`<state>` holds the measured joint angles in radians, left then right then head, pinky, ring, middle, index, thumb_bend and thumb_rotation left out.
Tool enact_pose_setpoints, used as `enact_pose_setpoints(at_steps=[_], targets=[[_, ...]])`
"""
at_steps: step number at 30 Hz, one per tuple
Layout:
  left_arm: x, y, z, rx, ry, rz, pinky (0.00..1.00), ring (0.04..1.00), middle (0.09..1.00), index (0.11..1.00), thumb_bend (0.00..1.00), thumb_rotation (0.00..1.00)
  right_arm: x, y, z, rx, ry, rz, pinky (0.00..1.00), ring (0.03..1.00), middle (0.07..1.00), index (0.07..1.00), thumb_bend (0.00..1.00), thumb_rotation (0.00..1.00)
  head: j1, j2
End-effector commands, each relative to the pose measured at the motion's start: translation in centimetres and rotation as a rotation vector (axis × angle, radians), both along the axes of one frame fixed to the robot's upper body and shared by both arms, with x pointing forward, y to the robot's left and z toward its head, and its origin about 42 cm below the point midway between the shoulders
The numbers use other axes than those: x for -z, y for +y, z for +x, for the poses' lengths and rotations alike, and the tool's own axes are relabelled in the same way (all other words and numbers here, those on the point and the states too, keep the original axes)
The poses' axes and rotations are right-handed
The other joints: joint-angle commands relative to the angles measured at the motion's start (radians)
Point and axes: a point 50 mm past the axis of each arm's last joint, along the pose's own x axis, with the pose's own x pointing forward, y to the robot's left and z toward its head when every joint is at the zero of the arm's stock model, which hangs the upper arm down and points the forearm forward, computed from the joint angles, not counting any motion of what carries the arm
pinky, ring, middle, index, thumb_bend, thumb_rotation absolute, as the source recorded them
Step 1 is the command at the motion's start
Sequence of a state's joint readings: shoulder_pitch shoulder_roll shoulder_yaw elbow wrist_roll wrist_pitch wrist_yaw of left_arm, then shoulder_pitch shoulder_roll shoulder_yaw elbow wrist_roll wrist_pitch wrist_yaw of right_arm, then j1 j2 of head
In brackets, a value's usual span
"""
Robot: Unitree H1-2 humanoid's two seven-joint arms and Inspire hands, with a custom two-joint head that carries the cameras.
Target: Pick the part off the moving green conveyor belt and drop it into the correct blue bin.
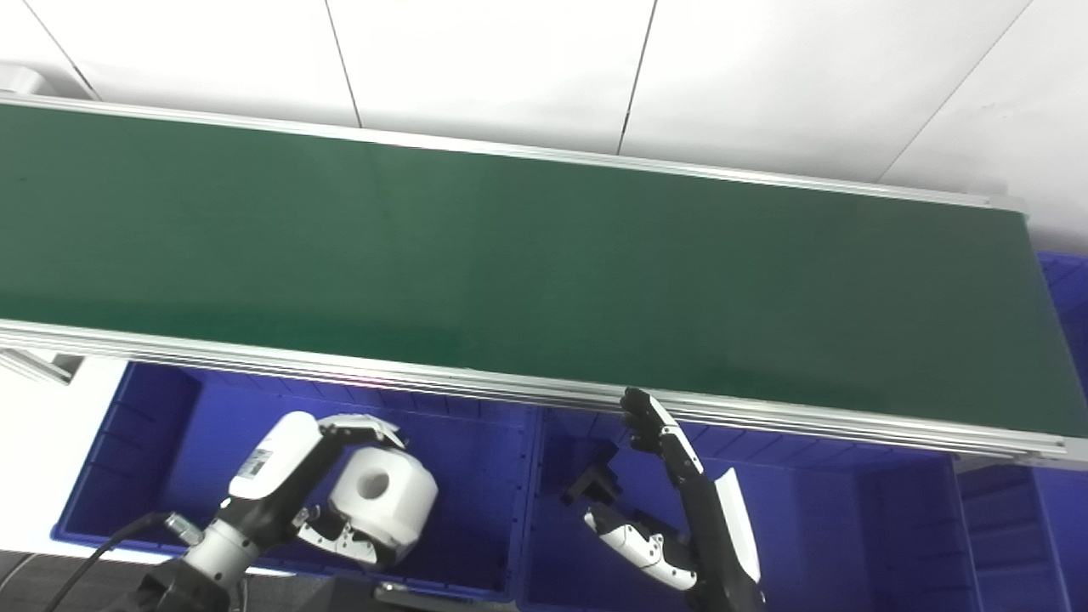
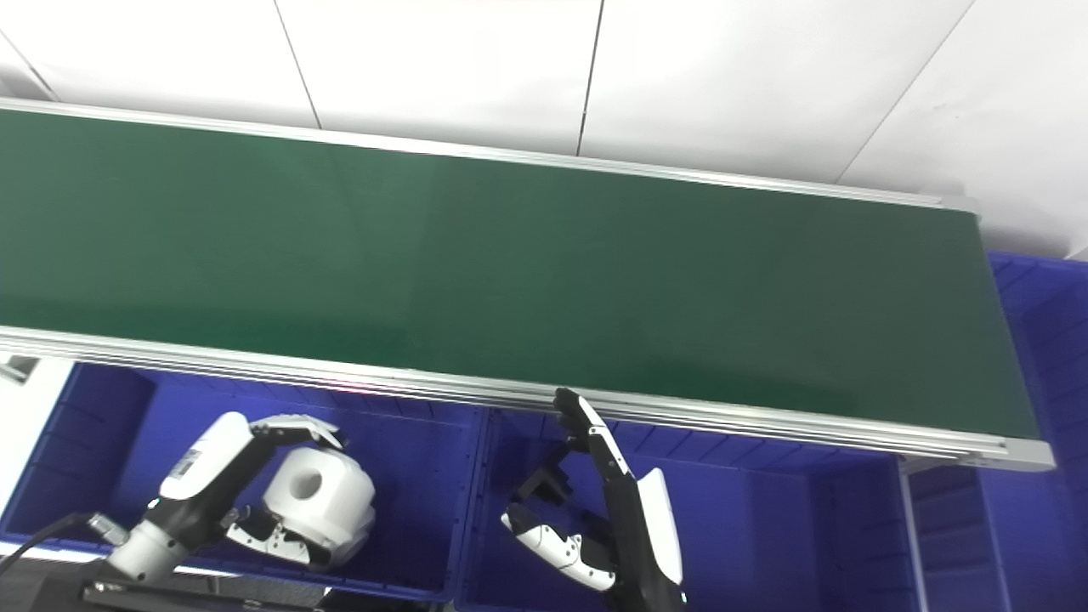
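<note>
My left hand [image 1: 280, 476] is shut on a white rounded part with a round hole [image 1: 382, 501], holding it over the left blue bin [image 1: 127, 425]; it shows too in the right eye view [image 2: 319, 501]. My right hand [image 1: 680, 501] is open and empty, fingers pointing up toward the near rail of the green conveyor belt [image 1: 510, 255], above the middle blue bin [image 1: 807, 510]. A small black part [image 1: 595, 484] lies in that middle bin beside the right hand. The belt carries nothing in view.
The belt's aluminium near rail [image 1: 510, 387] overhangs the bins. Another blue bin [image 1: 1067, 289] stands past the belt's right end. A white wall is behind the belt.
</note>
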<state>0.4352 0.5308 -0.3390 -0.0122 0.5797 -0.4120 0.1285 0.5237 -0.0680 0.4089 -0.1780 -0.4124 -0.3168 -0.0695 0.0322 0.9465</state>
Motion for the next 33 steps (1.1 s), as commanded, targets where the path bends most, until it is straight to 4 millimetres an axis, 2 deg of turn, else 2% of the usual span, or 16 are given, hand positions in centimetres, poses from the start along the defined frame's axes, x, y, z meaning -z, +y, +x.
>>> enact_pose_setpoints(at_steps=[1,6,16,19,24,26,30,33], targets=[[-1.3,-0.5,1.0,0.057,-0.003,0.038,0.91,0.885,0.868,0.834,0.66,0.79,-1.0,0.4,0.2,0.009,-0.051,0.029,0.78,0.842,0.873,0.905,0.79,0.66,0.0,-0.002],[-2.3,-1.2,1.5,0.076,0.029,0.07,0.94,0.907,0.895,0.876,0.73,0.88,-1.1,0.6,0.1,0.02,-0.049,0.034,0.78,0.843,0.871,0.902,0.79,0.66,-0.007,0.0],[-5.1,-3.9,0.2,-0.003,0.037,-0.226,0.91,0.917,0.925,0.91,0.78,0.84,-1.1,0.7,0.0,0.022,-0.049,0.032,0.79,0.841,0.871,0.901,0.78,0.64,-0.014,-0.003],[-5.6,-4.7,-0.1,-0.019,0.023,-0.302,0.88,0.9,0.914,0.906,0.81,0.87,-1.1,0.8,0.0,0.017,-0.046,0.031,0.78,0.841,0.873,0.904,0.78,0.65,-0.018,-0.005],[-5.9,-6.2,-0.7,-0.018,-0.014,-0.498,0.84,0.867,0.888,0.888,0.8,0.83,-1.0,0.8,-0.2,0.023,-0.044,0.034,0.78,0.84,0.868,0.899,0.78,0.64,-0.027,-0.017],[-5.8,-6.5,-0.8,-0.026,-0.029,-0.533,0.83,0.868,0.887,0.891,0.78,0.86,-1.0,0.9,-0.2,0.024,-0.04,0.035,0.79,0.843,0.869,0.901,0.78,0.63,-0.027,-0.017],[-5.8,-7.4,-1.1,-0.09,-0.04,-0.632,0.79,0.84,0.856,0.858,0.75,0.8,-0.9,0.8,-0.3,0.015,-0.039,0.023,0.79,0.841,0.871,0.905,0.79,0.64,-0.048,-0.036],[-5.6,-8.0,-1.2,-0.11,-0.047,-0.639,0.77,0.824,0.85,0.855,0.71,0.8,-0.6,0.7,-0.4,0.005,-0.036,0.019,0.79,0.846,0.882,0.916,0.78,0.64,-0.071,-0.053]])
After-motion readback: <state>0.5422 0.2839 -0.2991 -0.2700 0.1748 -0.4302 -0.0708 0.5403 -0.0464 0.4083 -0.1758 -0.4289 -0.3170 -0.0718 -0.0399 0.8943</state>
